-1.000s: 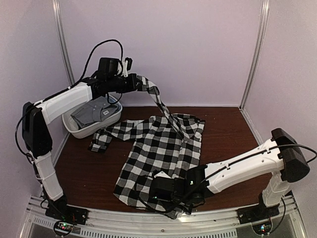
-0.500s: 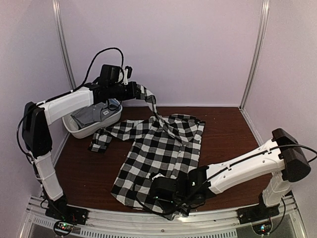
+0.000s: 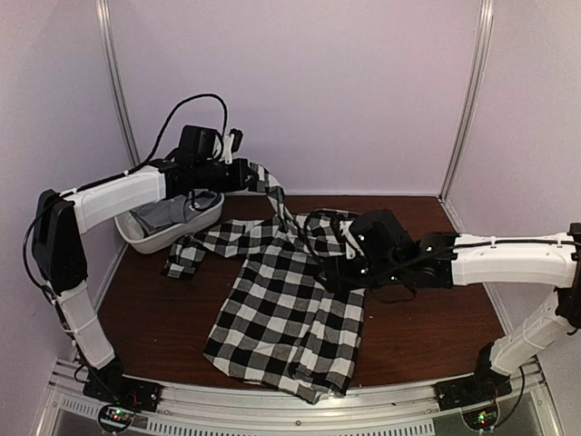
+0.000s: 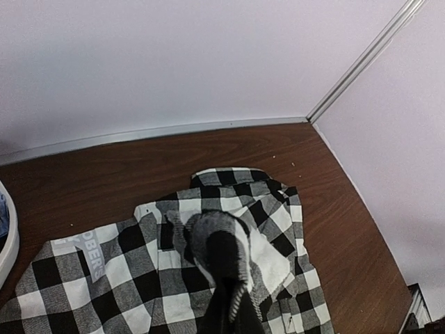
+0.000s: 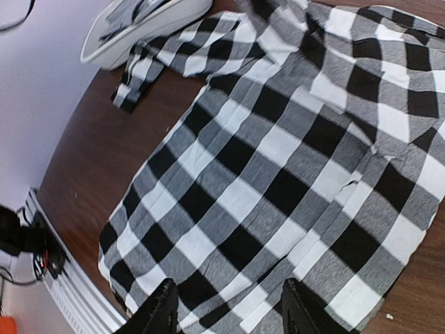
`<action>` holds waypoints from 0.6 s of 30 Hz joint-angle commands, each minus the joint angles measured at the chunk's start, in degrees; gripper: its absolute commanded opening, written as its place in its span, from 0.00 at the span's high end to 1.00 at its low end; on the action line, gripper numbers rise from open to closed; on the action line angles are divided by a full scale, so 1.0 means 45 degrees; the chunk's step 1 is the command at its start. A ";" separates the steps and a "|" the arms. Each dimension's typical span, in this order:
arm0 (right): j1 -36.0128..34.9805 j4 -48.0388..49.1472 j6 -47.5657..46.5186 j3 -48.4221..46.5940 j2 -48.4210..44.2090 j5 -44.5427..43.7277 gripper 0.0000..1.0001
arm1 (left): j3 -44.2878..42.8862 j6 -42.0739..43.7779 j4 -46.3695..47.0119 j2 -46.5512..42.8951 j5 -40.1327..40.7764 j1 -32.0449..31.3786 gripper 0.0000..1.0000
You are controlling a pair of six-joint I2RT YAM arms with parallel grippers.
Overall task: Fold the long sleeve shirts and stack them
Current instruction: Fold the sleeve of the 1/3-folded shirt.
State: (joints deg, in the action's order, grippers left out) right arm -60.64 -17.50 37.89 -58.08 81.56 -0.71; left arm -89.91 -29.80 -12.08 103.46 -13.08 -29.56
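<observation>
Table (image 3: 427,336) edge by checked shirt (image 3: 281,309) hem; left gripper (image 3: 247,175) clamps sleeve (image 3: 277,195), right gripper (image 5: 231,307) spread.

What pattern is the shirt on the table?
The shirt is black-and-white checked; right wrist view.

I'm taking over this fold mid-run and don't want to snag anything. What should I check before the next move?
1. Left gripper clamped on the raised sleeve: ok, the sleeve hangs from it above the table.
2. Right gripper free: ok, open above the checked shirt, holding nothing.
3. Shirt body flat: ok, spread out on the table with slight creases.
4. Other sleeve out of the way: ok, lying on the table beside the tub.
5. Grey shirt ready: not ok, crumpled in the tub.
</observation>
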 commanded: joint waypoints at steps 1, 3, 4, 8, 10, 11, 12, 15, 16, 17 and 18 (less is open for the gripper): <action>0.2176 0.1836 -0.0558 0.0221 0.0071 0.1415 0.51 | 0.0486 0.0441 0.1178 -0.0600 -0.1257 0.0076 1.00; 0.3159 0.2291 -0.0837 0.0017 0.0455 0.1852 0.56 | 0.0595 0.0511 0.1321 -0.0670 -0.1676 0.0018 1.00; 0.3668 0.2448 -0.0988 -0.0090 0.0741 0.2079 0.59 | 0.0618 0.0568 0.1371 -0.0679 -0.1921 -0.0048 1.00; 0.5599 0.3112 -0.1338 -0.0536 0.2173 0.3280 0.70 | 0.0622 0.0897 0.1389 -0.0626 -0.2368 -0.0530 1.00; 0.6455 0.3346 -0.1434 -0.0904 0.3059 0.3855 0.76 | 0.0660 0.1086 0.1390 -0.0561 -0.2594 -0.0837 1.00; 0.6722 0.3393 -0.1465 -0.1123 0.3525 0.4058 0.79 | 0.0704 0.1173 0.1394 -0.0541 -0.2654 -0.1002 1.00; 0.6973 0.3460 -0.1466 -0.1358 0.4064 0.4237 0.80 | 0.0747 0.1239 0.1412 -0.0522 -0.2730 -0.1174 1.00; 0.7529 0.3700 -0.1413 -0.2020 0.5040 0.4531 0.82 | 0.0860 0.1506 0.1424 -0.0475 -0.2894 -0.1751 1.00; 0.7713 0.3769 -0.1372 -0.2222 0.5318 0.4672 0.82 | 0.0908 0.1569 0.1430 -0.0472 -0.2987 -0.1949 1.00; 0.7895 0.3837 -0.1311 -0.2377 0.5624 0.4819 0.82 | 0.0960 0.1677 0.1418 -0.0464 -0.3101 -0.2140 1.00; 0.8052 0.3850 -0.1288 -0.2587 0.5884 0.4910 0.82 | 0.1006 0.1773 0.1402 -0.0427 -0.3219 -0.2408 1.00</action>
State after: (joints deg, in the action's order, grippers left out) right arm -26.48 -3.14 32.34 -65.69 105.25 17.23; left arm -86.35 -24.80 -8.69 102.35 -24.38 -37.34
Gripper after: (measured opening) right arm 0.181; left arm 0.018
